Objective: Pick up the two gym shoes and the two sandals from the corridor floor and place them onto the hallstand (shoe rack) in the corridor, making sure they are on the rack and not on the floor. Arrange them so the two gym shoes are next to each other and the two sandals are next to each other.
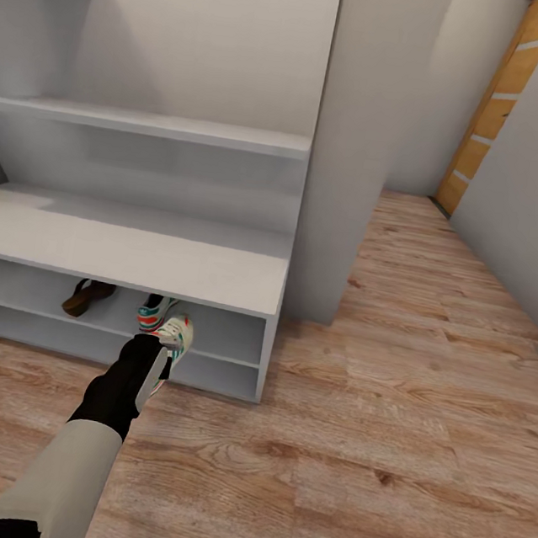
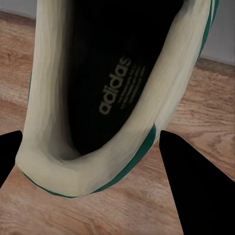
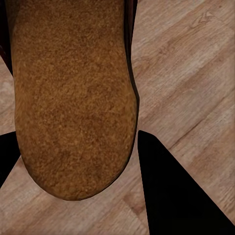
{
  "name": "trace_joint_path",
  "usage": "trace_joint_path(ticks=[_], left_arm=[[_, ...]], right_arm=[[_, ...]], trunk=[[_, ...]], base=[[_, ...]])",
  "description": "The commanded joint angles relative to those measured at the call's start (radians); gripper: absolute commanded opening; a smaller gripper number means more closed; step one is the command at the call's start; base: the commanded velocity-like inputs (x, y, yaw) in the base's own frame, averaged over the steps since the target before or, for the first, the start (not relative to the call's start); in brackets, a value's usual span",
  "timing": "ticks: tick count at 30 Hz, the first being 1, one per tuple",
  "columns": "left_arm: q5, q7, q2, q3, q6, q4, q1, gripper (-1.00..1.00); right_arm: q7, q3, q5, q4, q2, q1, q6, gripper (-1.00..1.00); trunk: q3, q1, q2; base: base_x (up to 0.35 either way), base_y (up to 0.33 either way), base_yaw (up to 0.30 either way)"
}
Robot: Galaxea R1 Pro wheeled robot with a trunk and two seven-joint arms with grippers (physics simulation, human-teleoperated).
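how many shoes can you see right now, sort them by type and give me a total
Cream-white lace-up gym shoes with green stripes: 2, one on the low shelf, one held by the left gripper at the shelf's edge.
Dark brown leather sandals: 2, one on the low shelf, one between the right gripper's fingers.
Total: 4

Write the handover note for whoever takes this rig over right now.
Left gripper: shut on a gym shoe, held at the front edge of the hallstand, by its low shelf.
Right gripper: shut on a sandal, over the corridor floor.
Done: second gym shoe and second sandal sit on the low shelf.
Left: set the held shoe beside its mate, then put the held sandal next to the shelved one.
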Motion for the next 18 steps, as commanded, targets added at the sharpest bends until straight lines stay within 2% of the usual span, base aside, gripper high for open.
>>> trace_joint_path(ticks=[1,8,18], left_arm=[[0.0,-0.001,0.0,0.0,0.0,0.0,0.0,-1.0],[0.0,-0.002,0.0,0.0,-0.001,0.008,0.0,-1.0],[-0.001,-0.001,0.0,0.002,-0.006,0.012,0.003,-1.0]], right_arm=[[-0.003,0.0,-0.003,0.0,0.0,0.0,0.0,-1.0],[-0.003,0.0,-0.003,0.0,0.0,0.0,0.0,-1.0],[-0.003,0.0,-0.003,0.0,0.0,0.0,0.0,-1.0]], trunk=[[0.0,0.0,0.0],[0.0,0.0,0.0],[0.0,0.0,0.0]], base=[[0.06,0.0,0.0],[0.173,-0.005,0.0],[0.02,-0.001,0.0]])
